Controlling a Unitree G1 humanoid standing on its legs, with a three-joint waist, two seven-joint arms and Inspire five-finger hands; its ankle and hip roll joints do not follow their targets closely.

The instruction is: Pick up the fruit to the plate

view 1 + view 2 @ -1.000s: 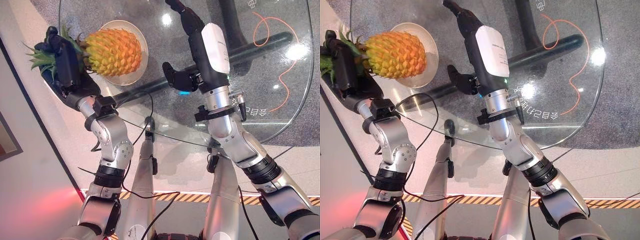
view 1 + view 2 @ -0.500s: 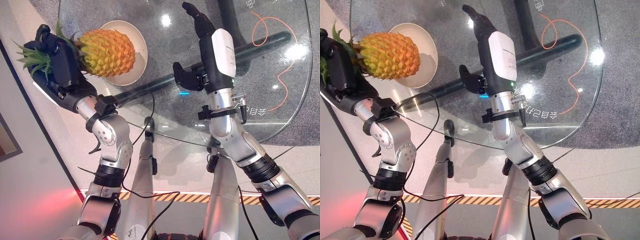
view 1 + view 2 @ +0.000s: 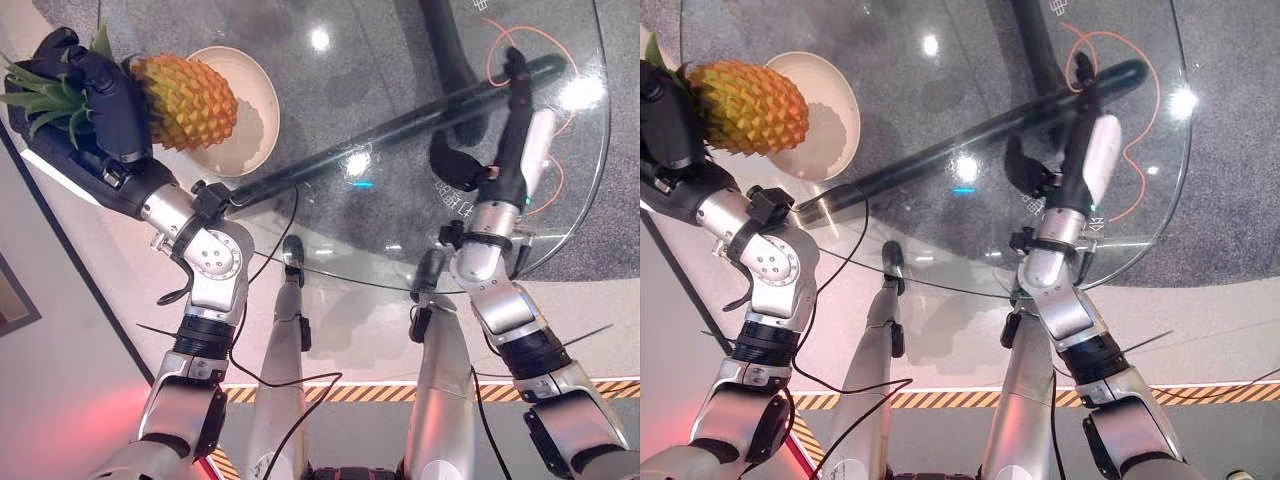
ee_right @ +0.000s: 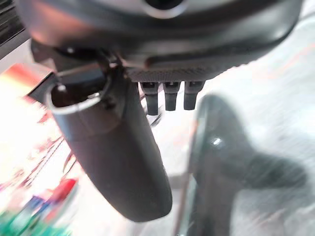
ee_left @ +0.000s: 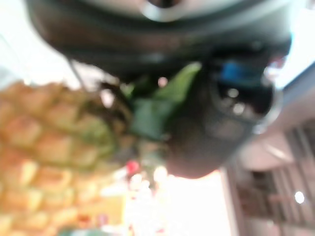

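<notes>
A yellow-orange pineapple point(image 3: 185, 97) with a green leafy crown point(image 3: 40, 95) hangs above the left edge of a cream plate point(image 3: 245, 110) on the round glass table point(image 3: 380, 150). My left hand point(image 3: 95, 110) is shut on the crown end of the pineapple, at the table's far left; in the left wrist view the pineapple point(image 5: 44, 147) and its leaves show against the thumb point(image 5: 216, 123). My right hand point(image 3: 515, 120) is over the right part of the table with straight fingers, holding nothing; its thumb point(image 4: 115, 152) shows in the right wrist view.
A dark tube point(image 3: 400, 115) of the table's frame runs under the glass from the left to the upper right. An orange line point(image 3: 545, 80) loops on the glass at the right. A yellow-black striped line point(image 3: 350, 390) marks the floor in front.
My left hand has carried the pineapple a little up and to the left. My right hand has swung from the table's centre to the right side and turned edge-on.
</notes>
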